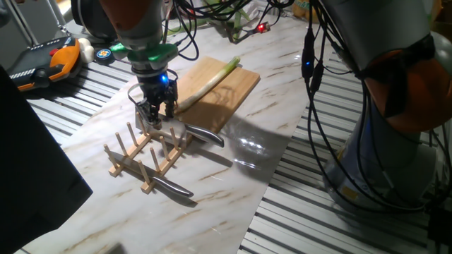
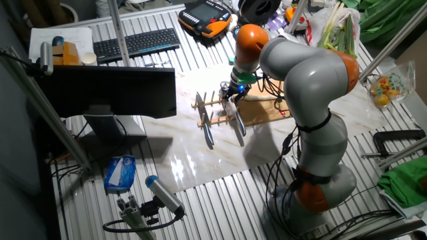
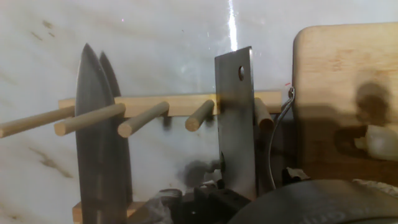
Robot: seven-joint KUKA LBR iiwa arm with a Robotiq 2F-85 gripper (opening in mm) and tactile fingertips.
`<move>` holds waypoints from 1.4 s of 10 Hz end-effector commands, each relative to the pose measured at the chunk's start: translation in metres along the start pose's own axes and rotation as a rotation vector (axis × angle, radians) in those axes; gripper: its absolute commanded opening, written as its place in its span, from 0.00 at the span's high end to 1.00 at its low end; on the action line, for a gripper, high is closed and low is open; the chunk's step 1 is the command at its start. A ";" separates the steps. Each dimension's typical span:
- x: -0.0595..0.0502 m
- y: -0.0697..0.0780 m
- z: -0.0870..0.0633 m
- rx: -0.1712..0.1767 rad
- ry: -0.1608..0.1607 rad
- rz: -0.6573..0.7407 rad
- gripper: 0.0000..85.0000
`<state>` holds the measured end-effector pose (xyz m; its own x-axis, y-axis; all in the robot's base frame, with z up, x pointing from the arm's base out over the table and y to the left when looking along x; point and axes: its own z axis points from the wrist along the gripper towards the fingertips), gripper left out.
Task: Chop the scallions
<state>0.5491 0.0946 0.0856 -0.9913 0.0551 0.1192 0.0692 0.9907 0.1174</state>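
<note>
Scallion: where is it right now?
In one fixed view the scallion lies diagonally on the cutting board, just right of the tool at the knife rack.

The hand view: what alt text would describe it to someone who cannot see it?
Looking down on a wooden peg rack on a marble table: a pointed knife stands at left, a rectangular cleaver blade at centre. A wooden cutting board lies at right.

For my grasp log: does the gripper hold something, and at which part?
Cannot be told: the gripper sits at the rectangular steel knife blade in the wooden peg rack, grip unclear.
</note>
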 end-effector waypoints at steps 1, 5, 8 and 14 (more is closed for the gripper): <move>0.000 0.001 0.000 -0.002 0.011 -0.005 0.39; 0.001 0.003 0.000 -0.006 0.025 -0.012 0.44; 0.000 0.004 0.000 -0.018 0.030 -0.013 0.56; 0.000 0.009 -0.009 -0.038 0.026 -0.020 0.99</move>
<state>0.5502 0.1023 0.0957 -0.9894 0.0323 0.1416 0.0546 0.9862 0.1565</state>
